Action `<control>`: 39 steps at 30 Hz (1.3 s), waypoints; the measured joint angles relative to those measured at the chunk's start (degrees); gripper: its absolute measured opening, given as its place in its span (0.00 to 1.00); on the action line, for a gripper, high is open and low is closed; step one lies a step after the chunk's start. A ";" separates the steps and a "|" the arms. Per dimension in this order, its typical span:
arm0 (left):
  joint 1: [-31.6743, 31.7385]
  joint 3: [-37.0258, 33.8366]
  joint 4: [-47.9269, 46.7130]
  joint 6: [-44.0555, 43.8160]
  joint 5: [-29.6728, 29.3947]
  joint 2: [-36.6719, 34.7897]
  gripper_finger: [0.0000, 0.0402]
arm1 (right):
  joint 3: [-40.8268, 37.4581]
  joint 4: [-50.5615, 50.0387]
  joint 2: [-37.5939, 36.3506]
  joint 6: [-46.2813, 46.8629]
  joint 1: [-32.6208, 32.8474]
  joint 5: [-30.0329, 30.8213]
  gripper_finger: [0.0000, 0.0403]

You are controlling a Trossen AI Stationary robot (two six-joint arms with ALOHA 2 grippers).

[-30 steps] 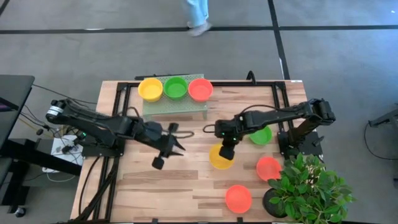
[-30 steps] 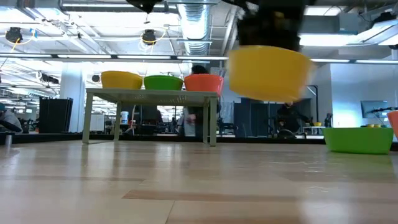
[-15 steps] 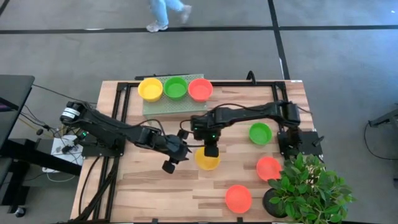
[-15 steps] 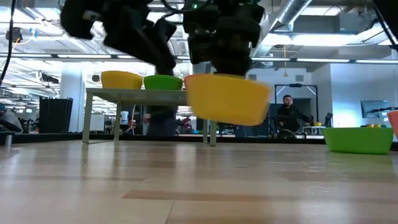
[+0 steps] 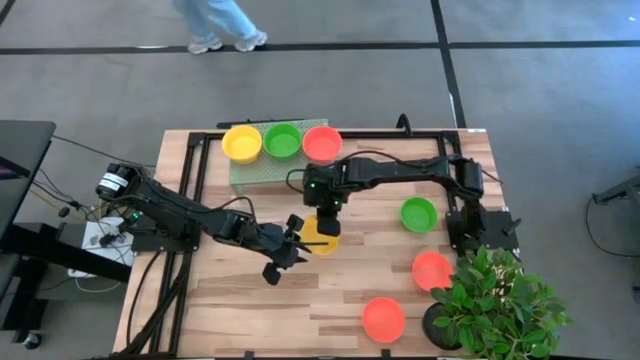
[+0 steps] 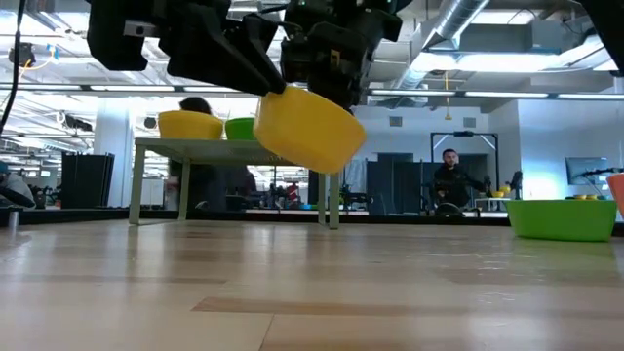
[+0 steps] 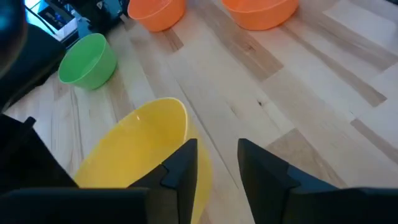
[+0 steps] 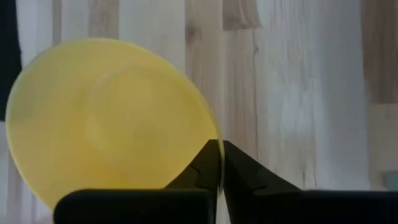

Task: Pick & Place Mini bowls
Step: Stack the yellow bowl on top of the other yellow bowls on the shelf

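Observation:
My right gripper (image 5: 325,212) is over the table's middle, shut on a yellow mini bowl (image 5: 320,236), which hangs tilted in the air in the low view (image 6: 307,127). My left gripper (image 5: 297,241) is open right next to that bowl on its left; in the left wrist view (image 7: 217,158) one finger stands by the bowl's outer wall (image 7: 134,158). A yellow bowl (image 5: 242,143), a green bowl (image 5: 283,140) and a red bowl (image 5: 322,143) stand on a small raised platform (image 5: 280,172). My right gripper pinches the yellow bowl's rim (image 8: 214,134) between its two fingers, coming from above. The bowl is lifted clear of the table and tilted, hanging below the fingers. My left gripper has one finger (image 7: 183,165) close against the bowl's wall; whether it touches, I cannot tell.
A green bowl (image 5: 418,214) and two red bowls (image 5: 432,270) (image 5: 383,319) rest on the table's right half. A potted leafy plant (image 5: 495,300) fills the near right corner. Bare wood lies near the left arm. A person walks on the floor beyond the table's far edge.
My right gripper has carried the yellow bowl leftward and a little toward the far edge, staying shut on it; the bowl has tipped. My left gripper has moved rightward toward the bowl and now stands beside it.

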 joint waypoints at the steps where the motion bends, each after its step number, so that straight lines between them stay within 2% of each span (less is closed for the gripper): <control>1: 0.19 0.00 -0.08 0.23 0.04 0.00 0.29 | -0.04 0.46 0.08 0.26 0.02 0.02 0.01; 10: -1.42 0.00 -0.11 -0.26 -0.78 -0.82 0.28 | -0.11 2.30 -0.30 9.47 0.33 -0.02 0.02; 18: -2.76 0.00 0.08 -0.07 -7.76 -1.85 0.28 | -0.09 3.22 -0.30 14.57 0.24 -0.11 0.01; 39: -1.68 -1.49 -3.77 -5.29 -6.48 -2.43 0.28 | -0.07 1.91 -0.28 14.82 0.11 -1.58 0.02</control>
